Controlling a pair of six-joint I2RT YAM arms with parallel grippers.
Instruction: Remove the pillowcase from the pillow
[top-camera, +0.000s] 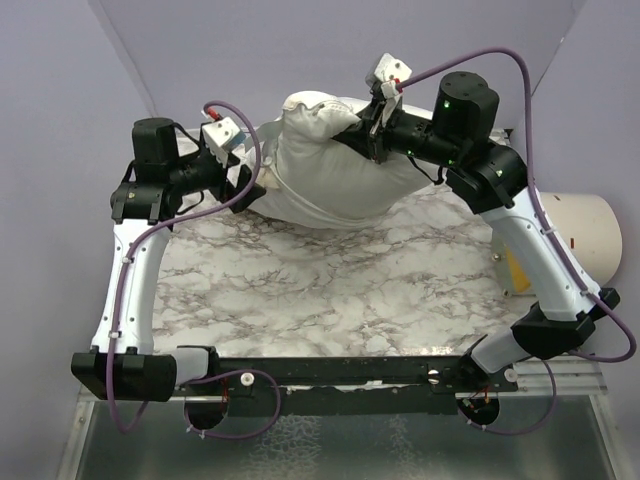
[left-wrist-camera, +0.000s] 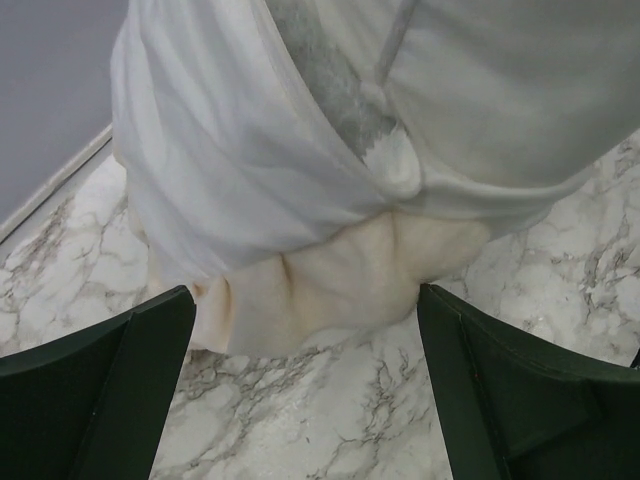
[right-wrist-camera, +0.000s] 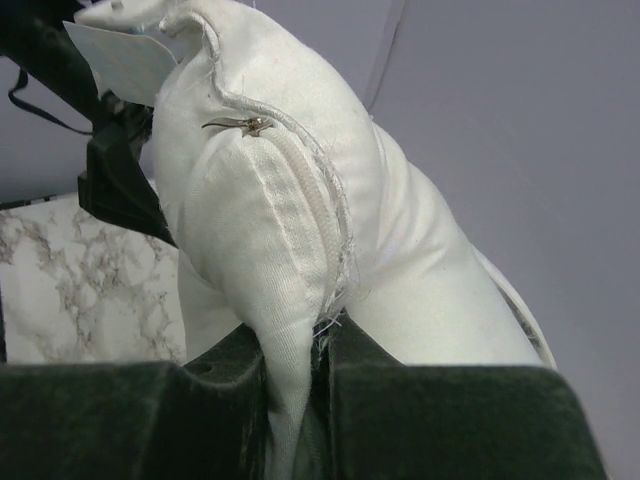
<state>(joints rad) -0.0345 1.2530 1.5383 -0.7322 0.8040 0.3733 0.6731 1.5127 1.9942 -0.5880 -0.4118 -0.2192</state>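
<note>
The pillow (top-camera: 318, 120) is lifted at the back of the marble table (top-camera: 330, 290). My right gripper (top-camera: 377, 132) is shut on its seamed edge (right-wrist-camera: 290, 300), near a zip pull and a white tag (right-wrist-camera: 120, 55). The pillowcase (top-camera: 330, 195) hangs round the pillow's lower part with its white inner face out. In the left wrist view its white face (left-wrist-camera: 230, 170), a grey fuzzy patch (left-wrist-camera: 330, 90) and the cream trim (left-wrist-camera: 340, 285) show, the trim hanging above the table. My left gripper (left-wrist-camera: 305, 400) is open, its fingers either side of the trim and just short of it (top-camera: 248, 188).
A white cylinder (top-camera: 590, 235) and a yellow object (top-camera: 515, 272) stand off the table's right edge. Purple walls close the back and sides. The arms' base rail (top-camera: 330, 372) runs along the near edge.
</note>
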